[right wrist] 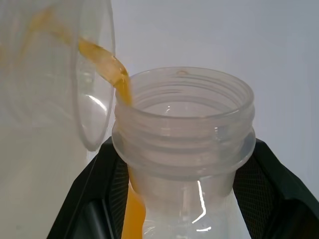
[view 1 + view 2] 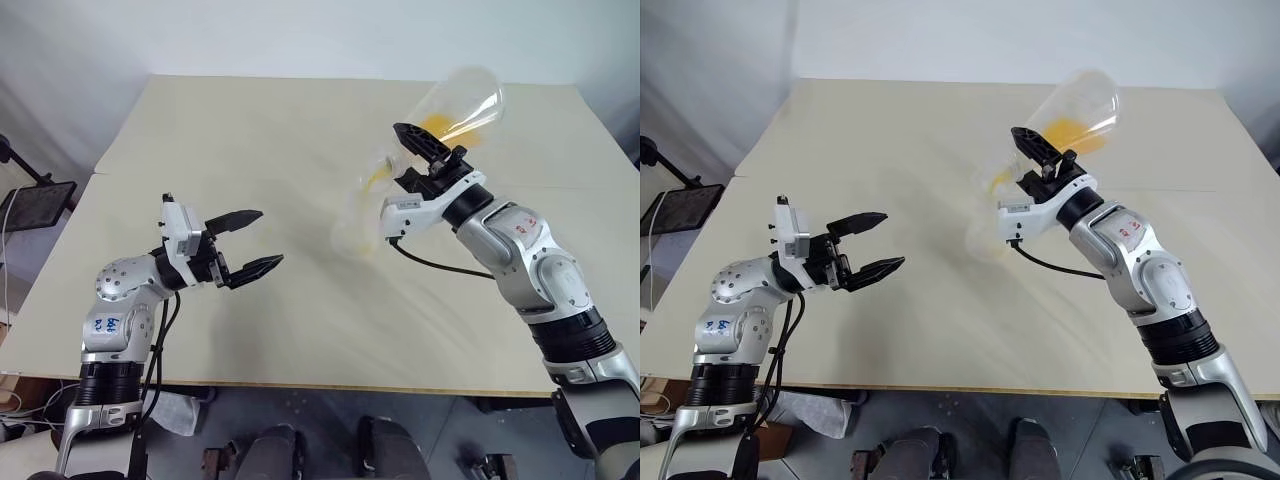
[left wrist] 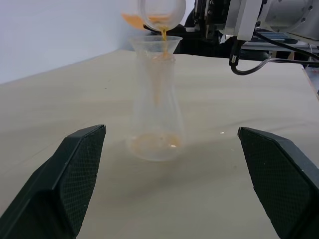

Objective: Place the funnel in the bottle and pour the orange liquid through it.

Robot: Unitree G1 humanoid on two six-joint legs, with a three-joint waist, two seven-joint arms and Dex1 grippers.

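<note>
Left wrist view: funnel (image 3: 155, 44) barely discernible.

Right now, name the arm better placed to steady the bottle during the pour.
Left. The left gripper, open and free, faces the bottle; the right gripper is shut on the tilted flask, pouring.

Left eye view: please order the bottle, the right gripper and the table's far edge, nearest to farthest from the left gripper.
1. bottle, mid-table, straight ahead.
2. right gripper, raised behind it, holding the tilted flask.
3. table's far edge, at the back.
</note>
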